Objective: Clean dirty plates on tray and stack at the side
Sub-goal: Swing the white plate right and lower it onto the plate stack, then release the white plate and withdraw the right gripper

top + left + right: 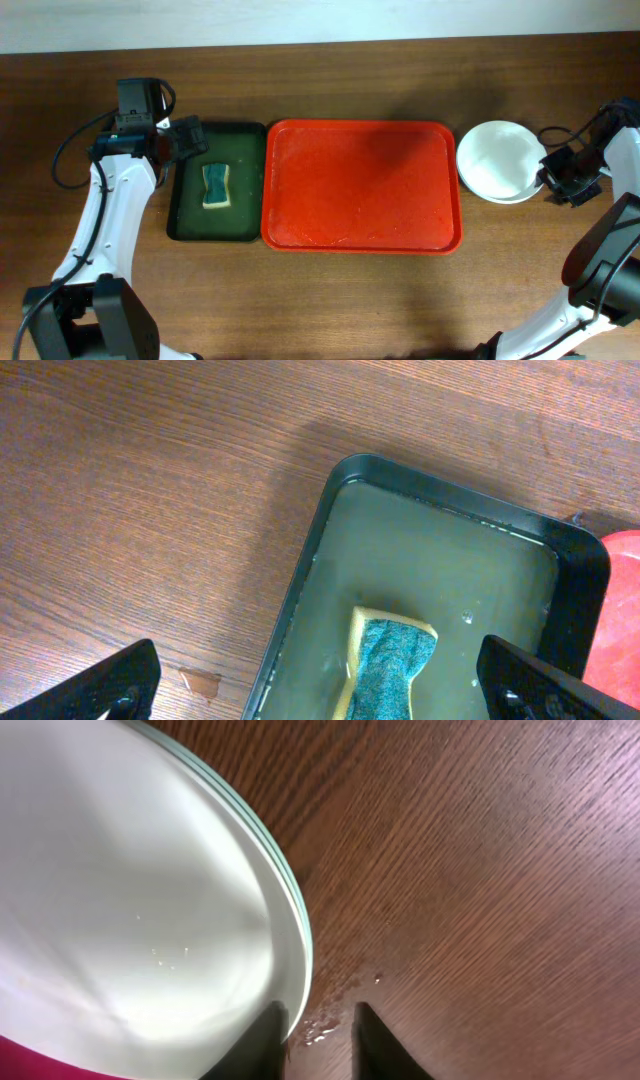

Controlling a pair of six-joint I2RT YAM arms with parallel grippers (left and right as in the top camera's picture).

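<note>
The plates point(497, 160) are stacked on the table just right of the red tray point(360, 235), which holds nothing. The white plate point(130, 900) is on top, and thin mint and bluish rims point(288, 885) show under it. My right gripper point(552, 180) sits at the stack's right edge. Its fingers point(318, 1012) are a narrow gap apart, one over the plate rim and one over the wet table, with nothing between them. My left gripper point(190, 138) is wide open point(318, 665) above the dark green tray.
The dark green tray point(245, 135) left of the red tray holds a few water drops and a yellow sponge with a teal top point(216, 186), which also shows in the left wrist view point(390, 670). Water drops lie on the wood by the plates point(345, 990).
</note>
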